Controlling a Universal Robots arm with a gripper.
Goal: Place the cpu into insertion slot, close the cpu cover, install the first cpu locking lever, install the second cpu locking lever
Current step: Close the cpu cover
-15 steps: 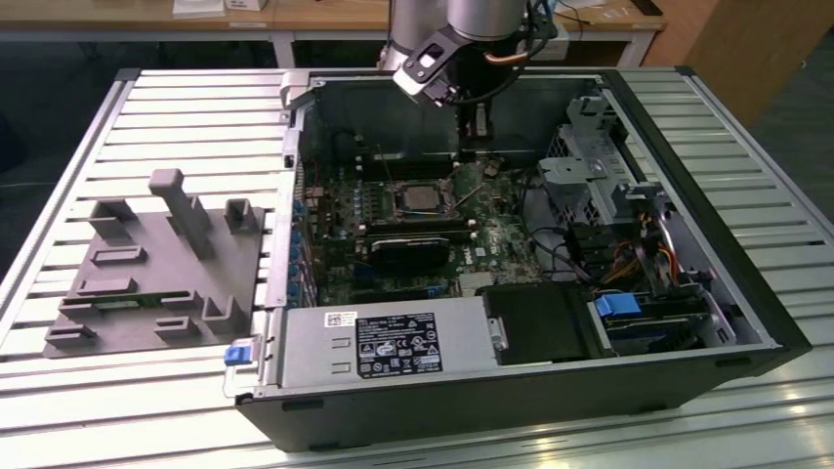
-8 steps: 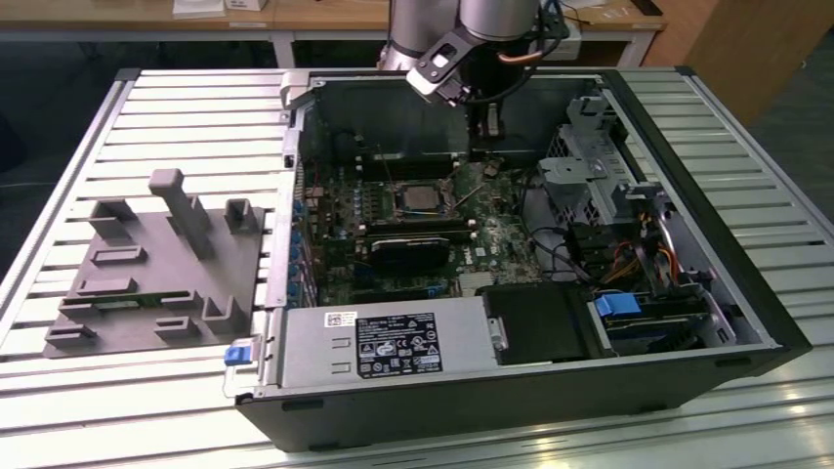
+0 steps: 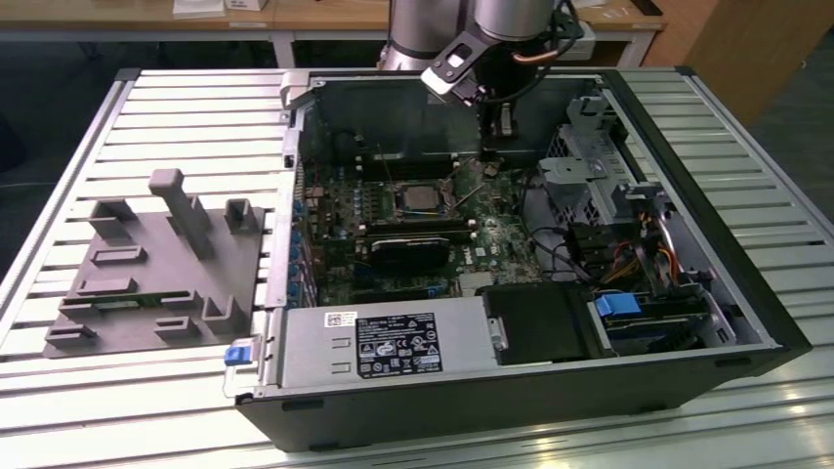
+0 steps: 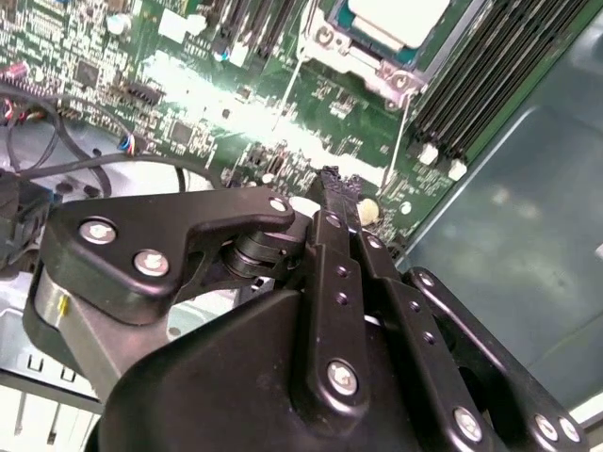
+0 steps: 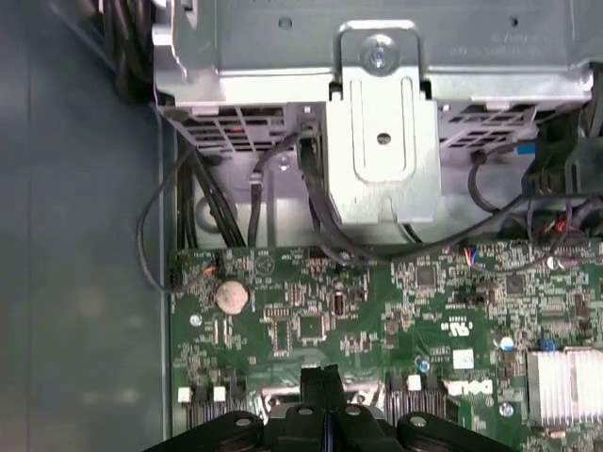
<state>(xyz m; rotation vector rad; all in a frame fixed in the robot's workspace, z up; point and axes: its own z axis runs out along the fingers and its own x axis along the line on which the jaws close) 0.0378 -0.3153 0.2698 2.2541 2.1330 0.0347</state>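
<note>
My black two-fingered hand (image 4: 336, 181) hangs low over the green motherboard (image 5: 311, 311), fingers pressed together, gripping nothing I can see. Just beside the tips ends a thin wire locking lever (image 4: 398, 141). It runs back to the small silver-topped square cpu (image 4: 396, 17), seated in the black-framed insertion slot (image 3: 395, 195), toward the exterior view's left of my hand.

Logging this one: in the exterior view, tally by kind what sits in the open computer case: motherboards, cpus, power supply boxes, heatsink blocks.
motherboard: 1
cpu: 1
grey power supply box: 1
black heatsink block: 1
Total: 4
</note>
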